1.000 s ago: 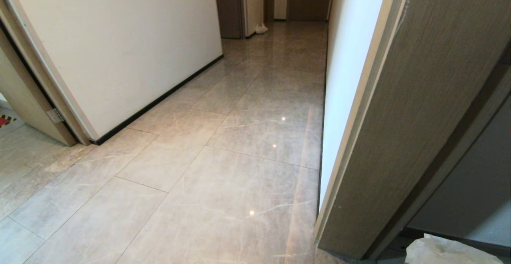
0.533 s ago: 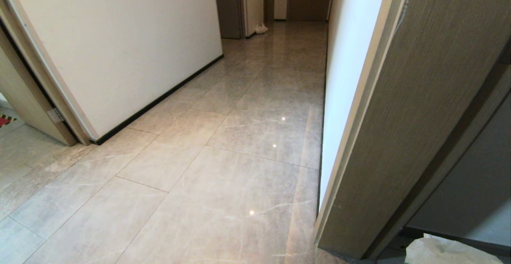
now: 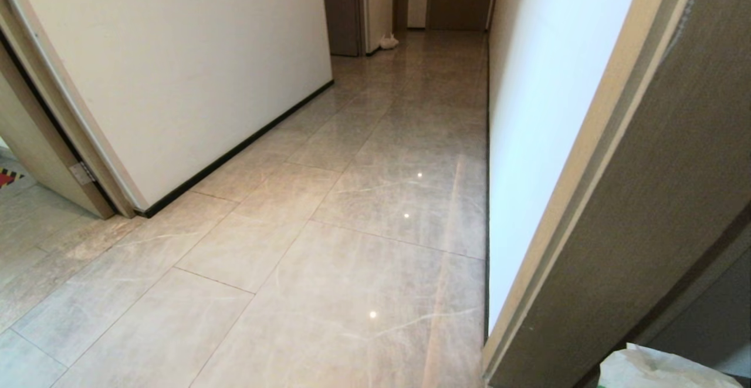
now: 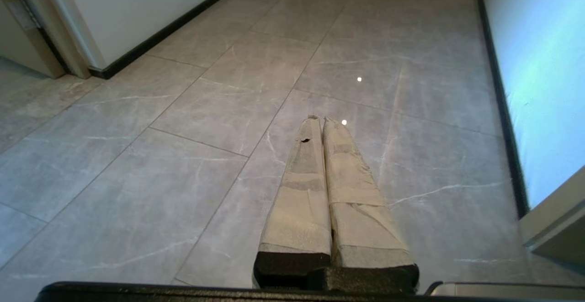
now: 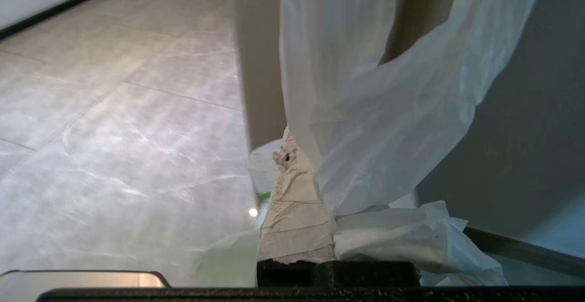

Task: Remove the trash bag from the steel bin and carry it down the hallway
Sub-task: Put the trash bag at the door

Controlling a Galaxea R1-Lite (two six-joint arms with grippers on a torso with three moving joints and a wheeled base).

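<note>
One trash bag (image 5: 365, 124) pinched between right fingers (image 5: 295, 201).

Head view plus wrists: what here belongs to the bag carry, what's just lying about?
Job:
- trash bag, clamped in the right claw
- hallway ahead

Lying about:
- small white thing on the floor far down by the wall
- door frame close on the right
- left claw, shut, empty

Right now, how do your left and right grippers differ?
The left gripper is shut on nothing, hanging over bare grey tile floor. The right gripper is shut on the thin translucent white trash bag, which drapes over one finger. Both have fingers wrapped in pale tape.
</note>
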